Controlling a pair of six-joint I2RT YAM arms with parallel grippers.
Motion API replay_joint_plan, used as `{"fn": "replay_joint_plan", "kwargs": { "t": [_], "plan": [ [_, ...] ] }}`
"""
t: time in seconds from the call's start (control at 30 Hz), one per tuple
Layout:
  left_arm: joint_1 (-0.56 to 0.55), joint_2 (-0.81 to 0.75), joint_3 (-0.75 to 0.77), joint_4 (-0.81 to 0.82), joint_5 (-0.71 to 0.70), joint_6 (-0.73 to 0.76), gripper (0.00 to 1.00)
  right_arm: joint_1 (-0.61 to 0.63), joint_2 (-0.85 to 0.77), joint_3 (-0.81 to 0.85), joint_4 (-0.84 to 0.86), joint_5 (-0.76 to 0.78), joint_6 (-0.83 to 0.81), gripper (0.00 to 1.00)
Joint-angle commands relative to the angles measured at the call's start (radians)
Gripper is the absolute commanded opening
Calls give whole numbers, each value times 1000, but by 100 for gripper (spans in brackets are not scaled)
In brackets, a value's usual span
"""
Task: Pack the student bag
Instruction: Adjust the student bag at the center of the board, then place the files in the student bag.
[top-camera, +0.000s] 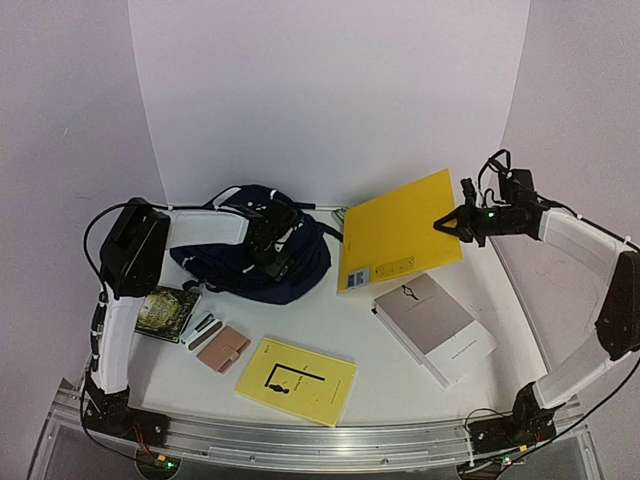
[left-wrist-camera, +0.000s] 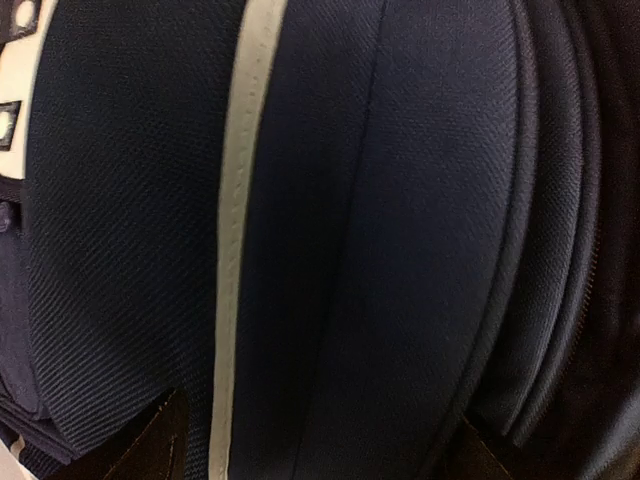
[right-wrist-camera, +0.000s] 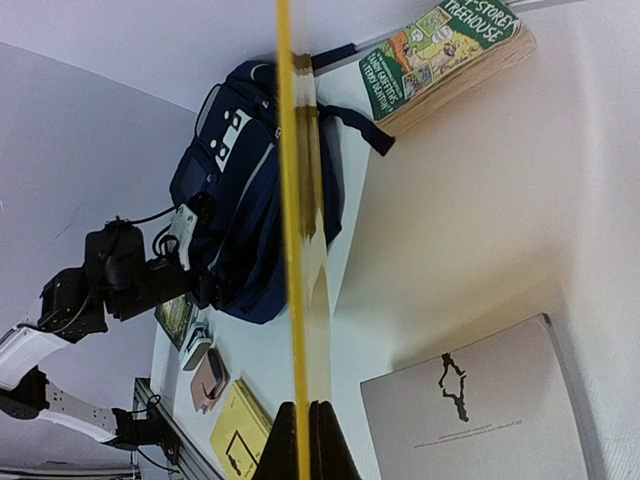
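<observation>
yellow folder (top-camera: 400, 232) in right pincer (right-wrist-camera: 303, 412), treehouse book (right-wrist-camera: 450, 55)

A: Books on the table?
B: 4: grey book (top-camera: 435, 325), thin yellow book (top-camera: 297, 380), green book (top-camera: 165, 310), Treehouse paperback (right-wrist-camera: 450, 50).
A: Rest?
B: 1 backpack (top-camera: 250, 258), 1 pink wallet (top-camera: 223, 349), 1 small grey item (top-camera: 203, 330), can't identify.

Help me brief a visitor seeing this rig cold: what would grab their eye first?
The big yellow folder at the right rear, tilted up with its edge pinched in the right hand. Next, the navy student bag at the left rear, with the open left hand close over it.
</observation>
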Motion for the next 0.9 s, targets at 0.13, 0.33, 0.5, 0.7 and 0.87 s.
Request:
{"fn": "replay_joint_plan", "kwargs": {
  "t": [0.13,0.33,0.5,0.7,0.87],
  "plan": [
    [-4,55,112,-72,-178,17,57,0,-81,-3,25,-108,5,0],
    [0,-5,166,-83,-79,-9,5,0,-74,9,27,-136,20,0],
    [36,-60,233,-104,40,-99,0,0,-69,9,58,-162,53,0],
    [121,-163,257,-64,227,-247,0,0,-53,-20,194,-195,188,0],
    [170,-229,243,-10,356,-320,0,2,-12,-73,336,-234,350,0]
  ]
}}
